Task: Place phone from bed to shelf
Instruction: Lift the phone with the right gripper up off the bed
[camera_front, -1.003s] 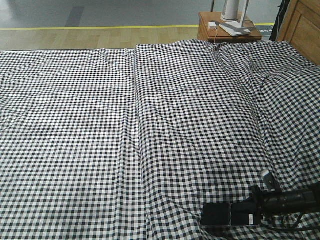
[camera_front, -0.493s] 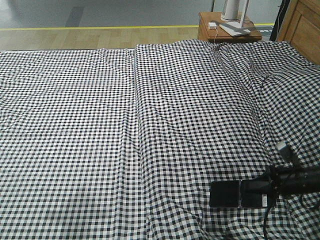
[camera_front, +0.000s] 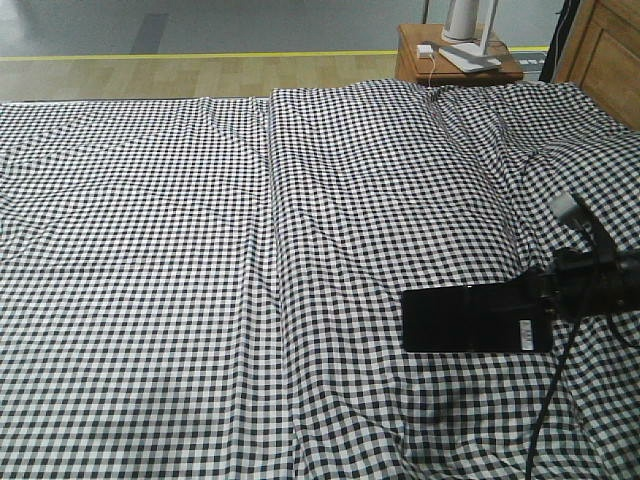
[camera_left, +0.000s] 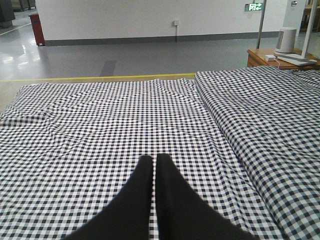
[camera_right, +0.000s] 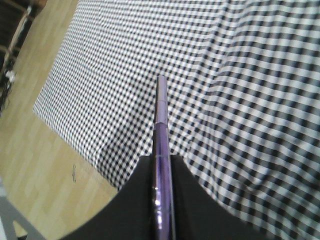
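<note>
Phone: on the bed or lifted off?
Lifted. The right gripper is shut on one end of the phone; the right wrist view shows it edge-on between the fingers, clear of the bed.

A mock bedroom in a hall: gingham bed (camera_front: 200, 250), nightstand (camera_front: 455, 62), yellow-taped grey floor (camera_left: 150, 55), exit sign (camera_left: 253, 6).

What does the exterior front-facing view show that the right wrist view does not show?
Only the front view shows the flat face of the slim glossy black phone, its small white sticker and the reddish-brown wooden nightstand. Only the wrist view shows the phone's thin edge clamped between the black fingers of the right gripper. Both show the black-and-white checked bed cloth.
</note>
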